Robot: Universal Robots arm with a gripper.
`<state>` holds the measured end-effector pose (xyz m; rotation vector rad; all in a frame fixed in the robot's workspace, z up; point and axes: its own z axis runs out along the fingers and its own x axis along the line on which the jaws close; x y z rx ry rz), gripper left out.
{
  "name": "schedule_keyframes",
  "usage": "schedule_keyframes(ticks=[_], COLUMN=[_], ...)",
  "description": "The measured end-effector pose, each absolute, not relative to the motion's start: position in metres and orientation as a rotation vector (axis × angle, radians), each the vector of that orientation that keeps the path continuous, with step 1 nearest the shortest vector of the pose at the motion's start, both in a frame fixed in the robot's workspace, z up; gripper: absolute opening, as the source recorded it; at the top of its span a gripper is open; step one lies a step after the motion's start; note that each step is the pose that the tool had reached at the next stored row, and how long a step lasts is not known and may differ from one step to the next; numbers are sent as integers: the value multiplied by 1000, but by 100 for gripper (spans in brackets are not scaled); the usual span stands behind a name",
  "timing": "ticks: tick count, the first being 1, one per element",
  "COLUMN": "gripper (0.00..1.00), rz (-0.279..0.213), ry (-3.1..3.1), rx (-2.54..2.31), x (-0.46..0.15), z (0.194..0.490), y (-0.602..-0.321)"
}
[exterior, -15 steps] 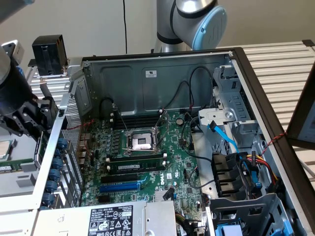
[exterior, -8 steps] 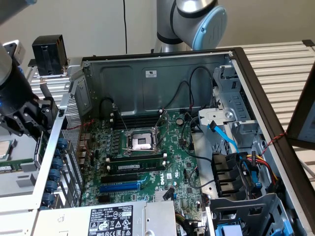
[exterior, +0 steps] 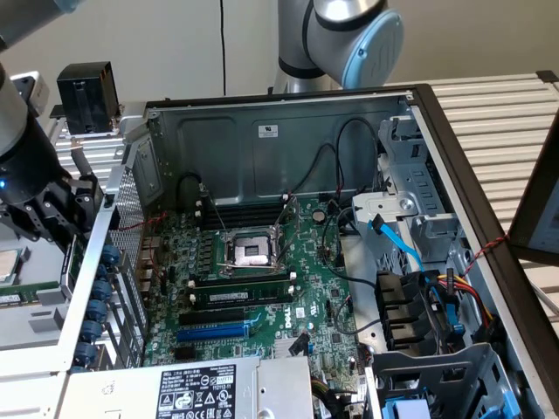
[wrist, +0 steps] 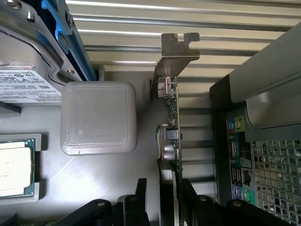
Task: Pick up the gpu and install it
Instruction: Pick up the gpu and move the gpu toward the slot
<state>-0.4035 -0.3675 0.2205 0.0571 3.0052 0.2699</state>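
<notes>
The gpu, not yet clamped in the pincer, stands on the grey tray.

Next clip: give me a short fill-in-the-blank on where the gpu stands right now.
1. The gripper is ____ around the gpu.
2. In the exterior view the gripper hangs outside the computer case, on the view's ____ side.
3. The blue slot on the motherboard is ____.
Missing words: part open; left; empty.
</notes>
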Motion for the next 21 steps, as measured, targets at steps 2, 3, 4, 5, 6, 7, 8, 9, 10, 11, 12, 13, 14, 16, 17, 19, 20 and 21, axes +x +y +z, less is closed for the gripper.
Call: schedule_keyframes(ticks=[2,3,4,5,6,7,8,9,10,11,12,13,14,16,17,19,20,21], gripper=[41,41,41,41,41,41,41,41,41,41,41,41,41,41,41,41,41,41], rz=[270,269,267,263,259,252,245,241,240,240,241,241,242,242,242,242,242,241], ry=[3019,3026,3033,3037,3040,3041,3042,3042,3043,3043,3044,3044,3045,3045,3045,3045,3045,3045], rx=[58,58,57,56,54,50,46,40,33,23,14,5,-3,-7,-7,-7,-7,-8], x=[-402,-401,-401,-400,-400,-400,-400,-399,-399,-399,-399,-399,-399,-399,-399,-399,-399,-399], z=[221,221,221,221,221,221,221,221,221,221,221,221,221,221,221,221,221,221], y=[-367,-367,-367,-367,-367,-367,-367,-368,-367,-367,-367,-367,-367,-367,-367,-367,-367,-367])
